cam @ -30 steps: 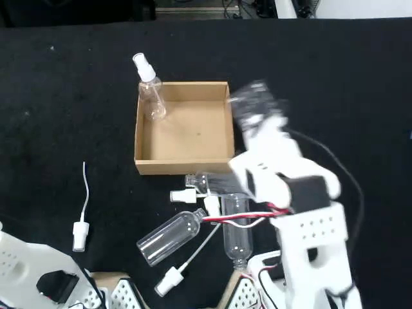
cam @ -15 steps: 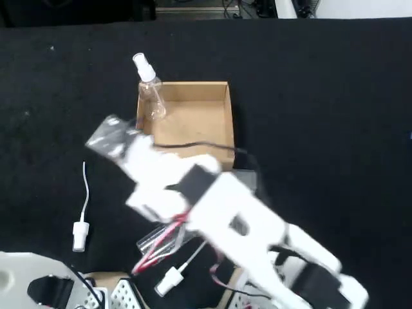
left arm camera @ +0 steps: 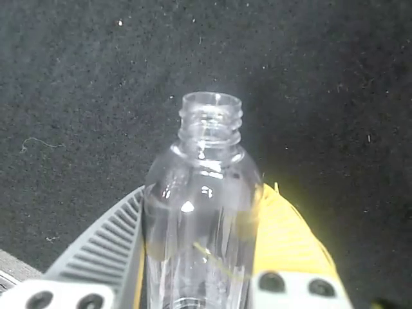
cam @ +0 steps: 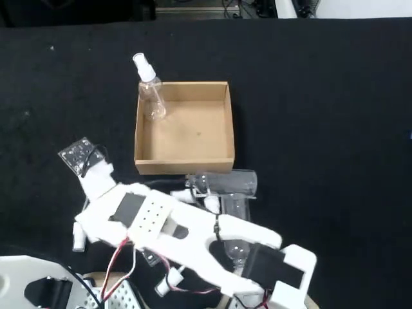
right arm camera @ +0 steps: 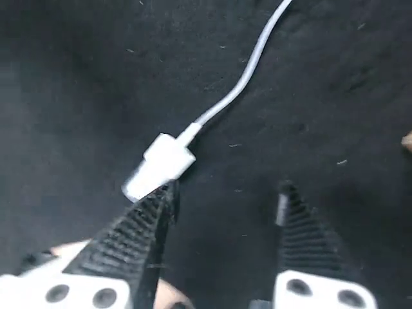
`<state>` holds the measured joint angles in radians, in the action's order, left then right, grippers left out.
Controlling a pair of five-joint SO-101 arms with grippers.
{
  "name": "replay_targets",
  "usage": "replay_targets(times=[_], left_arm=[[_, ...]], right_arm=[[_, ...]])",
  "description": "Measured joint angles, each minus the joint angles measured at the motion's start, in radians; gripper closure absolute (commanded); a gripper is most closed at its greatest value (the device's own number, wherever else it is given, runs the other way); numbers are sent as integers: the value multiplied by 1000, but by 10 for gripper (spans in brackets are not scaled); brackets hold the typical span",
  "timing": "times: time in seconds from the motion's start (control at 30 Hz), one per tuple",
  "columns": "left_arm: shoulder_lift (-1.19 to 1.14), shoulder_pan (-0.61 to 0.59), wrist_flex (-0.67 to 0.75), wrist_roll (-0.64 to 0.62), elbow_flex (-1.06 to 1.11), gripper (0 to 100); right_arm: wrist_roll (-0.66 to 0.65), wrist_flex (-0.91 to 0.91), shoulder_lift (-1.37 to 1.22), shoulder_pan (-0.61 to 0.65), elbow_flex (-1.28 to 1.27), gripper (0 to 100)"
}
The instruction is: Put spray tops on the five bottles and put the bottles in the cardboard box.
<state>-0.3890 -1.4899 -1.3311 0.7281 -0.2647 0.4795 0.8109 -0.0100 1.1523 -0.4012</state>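
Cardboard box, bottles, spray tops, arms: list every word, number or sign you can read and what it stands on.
None can be read. The cardboard box is plain; the clear bottle in the left gripper bears no label; the spray top near the open right gripper is bare white.

Right arm (cam: 199, 238) is white, with black motor blocks and red-and-white cables. Right gripper (right arm camera: 225, 196) is black and ribbed, left gripper (left arm camera: 203, 193) grey and yellow.

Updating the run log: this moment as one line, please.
left tool: shut on uncapped bottle | right tool: open, near loose spray top | cardboard box: one capped bottle in it
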Motion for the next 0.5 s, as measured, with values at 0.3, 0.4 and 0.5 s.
replay_targets(times=[0.3, 0.4, 0.5], left_arm=[[0, 0, 8, 0, -6, 971], [0, -2, 8, 0, -34, 971], [0, -20, 8, 0, -44, 971]], right_arm=[[129, -11, -8, 15, 0, 721], [129, -14, -8, 17, 0, 722], [129, -64, -48, 17, 0, 723]])
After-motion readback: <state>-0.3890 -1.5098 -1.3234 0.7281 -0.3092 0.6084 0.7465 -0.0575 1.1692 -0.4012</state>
